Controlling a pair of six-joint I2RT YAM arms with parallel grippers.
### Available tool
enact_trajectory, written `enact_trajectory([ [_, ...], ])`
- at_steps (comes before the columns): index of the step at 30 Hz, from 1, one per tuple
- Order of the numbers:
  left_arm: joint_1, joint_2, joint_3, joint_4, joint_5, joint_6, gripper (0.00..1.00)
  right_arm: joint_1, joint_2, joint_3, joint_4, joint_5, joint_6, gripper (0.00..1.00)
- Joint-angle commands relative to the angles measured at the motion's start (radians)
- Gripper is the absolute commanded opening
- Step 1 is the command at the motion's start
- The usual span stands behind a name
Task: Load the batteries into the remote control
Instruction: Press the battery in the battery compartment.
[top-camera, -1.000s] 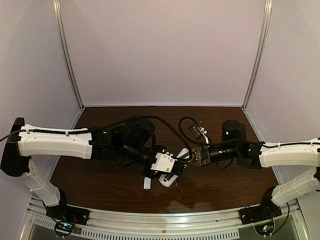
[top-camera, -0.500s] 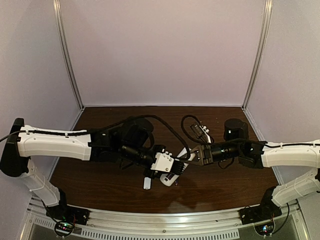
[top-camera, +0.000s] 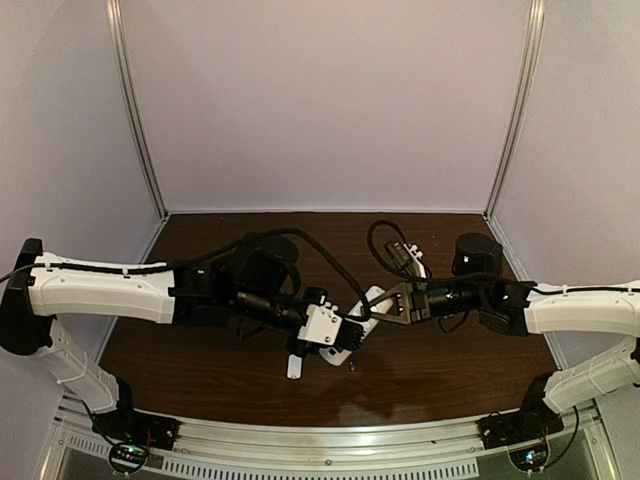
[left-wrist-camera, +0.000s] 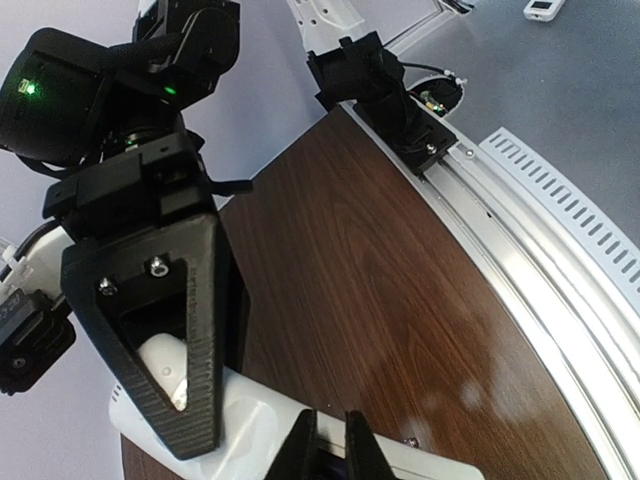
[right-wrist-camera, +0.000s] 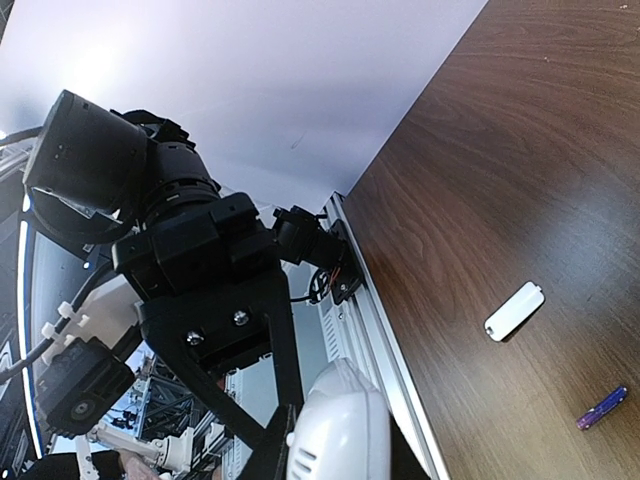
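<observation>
Top view, centre: right gripper (top-camera: 378, 306) clamped on one end of the remote control (right-wrist-camera: 335, 432). The left gripper (left-wrist-camera: 330, 442) is pressed against it, jaws all but closed (anything pinched? cannot tell). One battery (right-wrist-camera: 602, 408) lies lower right on the table (right-wrist-camera: 520, 150), near a white cover (right-wrist-camera: 514, 310).

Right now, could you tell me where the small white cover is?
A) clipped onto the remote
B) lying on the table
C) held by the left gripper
B: the cover lies flat on the table near a loose battery, away from the remote in the right gripper.
</observation>
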Motion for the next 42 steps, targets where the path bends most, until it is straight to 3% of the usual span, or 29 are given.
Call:
enact_trajectory([
  [1, 0.002, 0.035, -0.062, -0.204, -0.077, 0.017, 0.11, -0.006, -0.068, 0.039, 0.244, -0.067, 0.058, 0.0],
  [9, 0.003, 0.015, -0.075, -0.217, -0.102, 0.011, 0.12, -0.009, -0.061, 0.039, 0.25, -0.073, 0.067, 0.0],
  [14, 0.004, -0.01, -0.062, -0.17, -0.088, -0.032, 0.18, -0.009, -0.063, 0.043, 0.13, -0.025, -0.015, 0.0],
  [21, 0.009, -0.11, -0.05, -0.06, -0.051, -0.154, 0.41, -0.009, -0.078, 0.051, -0.034, 0.054, -0.145, 0.0],
  [28, 0.059, -0.23, -0.085, 0.032, -0.068, -0.361, 0.6, -0.01, -0.087, 0.052, -0.077, 0.089, -0.22, 0.0],
  [34, 0.138, -0.214, -0.117, 0.069, 0.039, -0.591, 0.63, -0.01, -0.113, 0.07, -0.113, 0.122, -0.285, 0.0],
  [42, 0.14, -0.108, -0.072, 0.076, 0.125, -0.71, 0.63, -0.006, -0.114, 0.084, -0.118, 0.115, -0.332, 0.0],
])
